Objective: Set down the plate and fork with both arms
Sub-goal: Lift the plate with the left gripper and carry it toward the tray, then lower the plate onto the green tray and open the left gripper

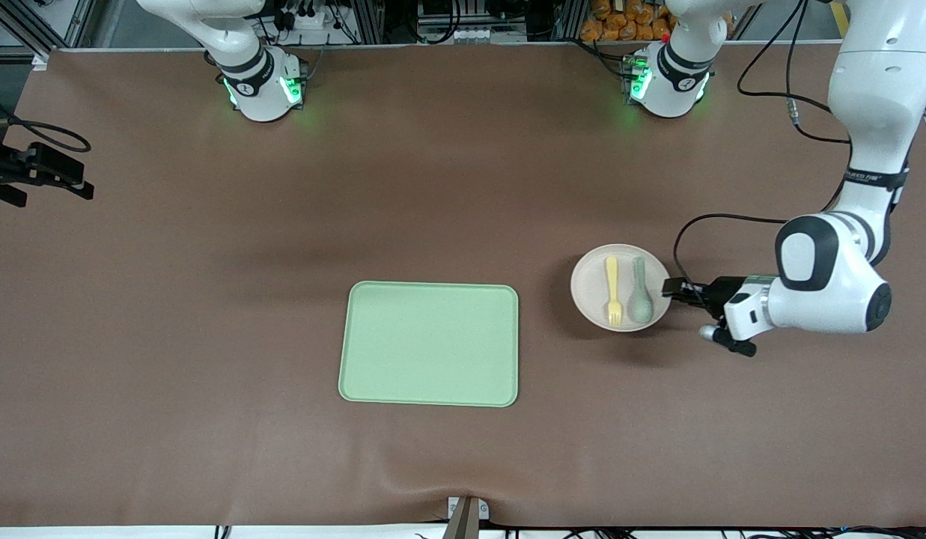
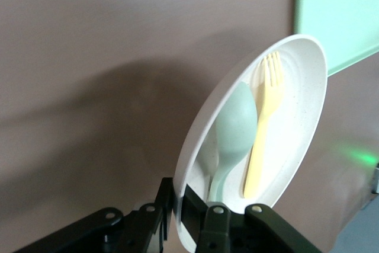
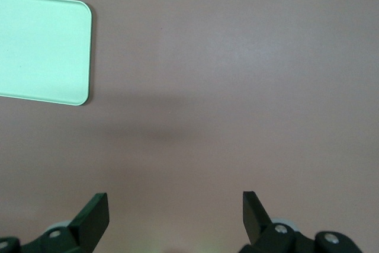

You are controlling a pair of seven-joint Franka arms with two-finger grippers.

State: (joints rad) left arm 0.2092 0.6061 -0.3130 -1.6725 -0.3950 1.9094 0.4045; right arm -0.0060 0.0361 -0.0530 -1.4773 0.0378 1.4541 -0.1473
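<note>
The off-white plate [image 1: 591, 288] is held up in the air over the left arm's end of the table, beside the tray. The pale yellow fork [image 1: 613, 290] and a grey-green spoon [image 1: 640, 292] lie side by side in it. My left gripper [image 1: 671, 287] is shut on the plate's rim at the edge away from the tray. In the left wrist view the gripper [image 2: 185, 198] pinches the rim of the plate [image 2: 296, 128], with the fork [image 2: 263, 128] and the spoon [image 2: 235, 128] inside. My right gripper [image 3: 174, 202] is open and empty over bare table.
The rectangular light-green tray [image 1: 430, 344] lies mid-table, nearer the front camera than the plate. It shows in the left wrist view [image 2: 331, 16] and the right wrist view [image 3: 41, 51]. A black part of the right arm's hand [image 1: 36, 171] shows at the table's edge.
</note>
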